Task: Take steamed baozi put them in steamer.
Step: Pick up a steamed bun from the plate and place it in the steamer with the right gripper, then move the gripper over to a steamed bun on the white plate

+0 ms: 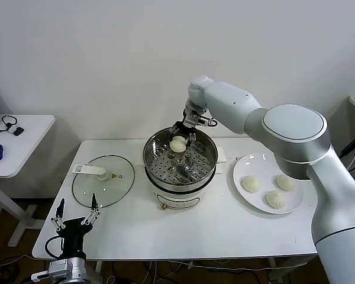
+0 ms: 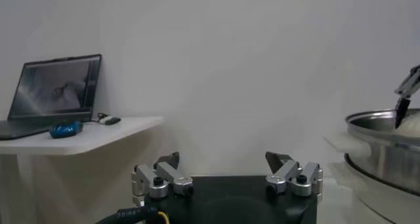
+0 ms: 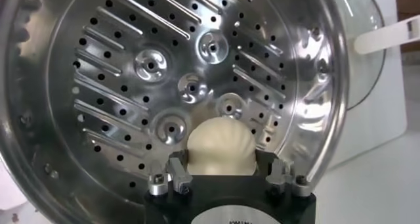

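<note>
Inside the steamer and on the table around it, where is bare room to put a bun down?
The steamer floor is bare except at its far wall, where the right pincer holds a baozi. The table is bare along its front edge. The plate at right is crowded with three buns; the glass lid fills the left.

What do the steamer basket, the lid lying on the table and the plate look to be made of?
Steamer: polished metal, likely stainless steel; mirror reflections, punched holes.
Lid: clear glass by its transparency, with a metal-looking rim and white, probably plastic, handle.
Plate: glossy white, ceramic or melamine; cannot tell which.
</note>
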`<state>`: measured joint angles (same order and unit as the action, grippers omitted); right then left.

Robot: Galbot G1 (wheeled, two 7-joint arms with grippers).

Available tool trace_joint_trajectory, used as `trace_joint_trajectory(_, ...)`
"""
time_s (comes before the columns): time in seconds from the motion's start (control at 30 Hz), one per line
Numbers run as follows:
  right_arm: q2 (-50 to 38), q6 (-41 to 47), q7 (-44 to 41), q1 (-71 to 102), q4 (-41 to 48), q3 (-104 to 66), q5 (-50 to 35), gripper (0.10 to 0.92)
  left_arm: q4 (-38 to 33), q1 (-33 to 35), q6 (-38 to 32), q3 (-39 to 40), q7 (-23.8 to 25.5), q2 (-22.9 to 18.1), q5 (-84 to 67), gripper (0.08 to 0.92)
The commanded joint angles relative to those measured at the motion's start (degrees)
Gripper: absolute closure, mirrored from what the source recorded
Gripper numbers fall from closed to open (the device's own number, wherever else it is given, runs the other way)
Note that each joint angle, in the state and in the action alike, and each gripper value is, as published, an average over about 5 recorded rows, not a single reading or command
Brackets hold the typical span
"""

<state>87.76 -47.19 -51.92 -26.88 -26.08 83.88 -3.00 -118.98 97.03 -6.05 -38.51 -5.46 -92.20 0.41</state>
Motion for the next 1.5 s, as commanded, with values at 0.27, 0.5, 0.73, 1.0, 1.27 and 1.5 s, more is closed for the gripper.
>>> trace_joint_trajectory(0.27, 1.5, -2.8, -0.1, 1.2, 3.7, -1.8, 1.2, 0.263, -0.1, -0.1, -0.1, -0.1, -0.1, -2.8, -0.1, 0.177)
trace_joint_trajectory(0.5, 0.5, -2.8, -0.6, -1.5, 2.3, -0.8, -0.8, 0.204, -0.4, 0.0, -0.1, -0.1, 0.0, -2.8, -0.2, 0.177)
trace_joint_trajectory(0.73, -5.4, -2.8, -4.4, -9.9, -8.5, 7.8, -15.3, 0.203, -1.4, 0.5, 0.2, -0.1, 0.0, -2.8, -0.2, 0.177)
trace_joint_trajectory(1.0, -15.8, 7.6, -2.7, -24.0, -30.5, 24.5, -33.3, 0.203, -2.2, 1.1, 0.4, 0.3, 0.0, -2.8, -0.1, 0.177)
trace_joint_trajectory(1.27, -21.0, 25.2, -2.6, -29.9, -36.4, 33.0, -35.3, 0.203, -2.4, 1.5, 0.5, 0.8, 0.0, -2.8, 0.1, 0.177)
trace_joint_trajectory(1.5, -24.9, 42.7, -2.9, -31.2, -41.8, 36.3, -42.8, 0.203, -2.5, 1.5, 0.6, 0.6, 0.0, -2.8, -0.2, 0.177)
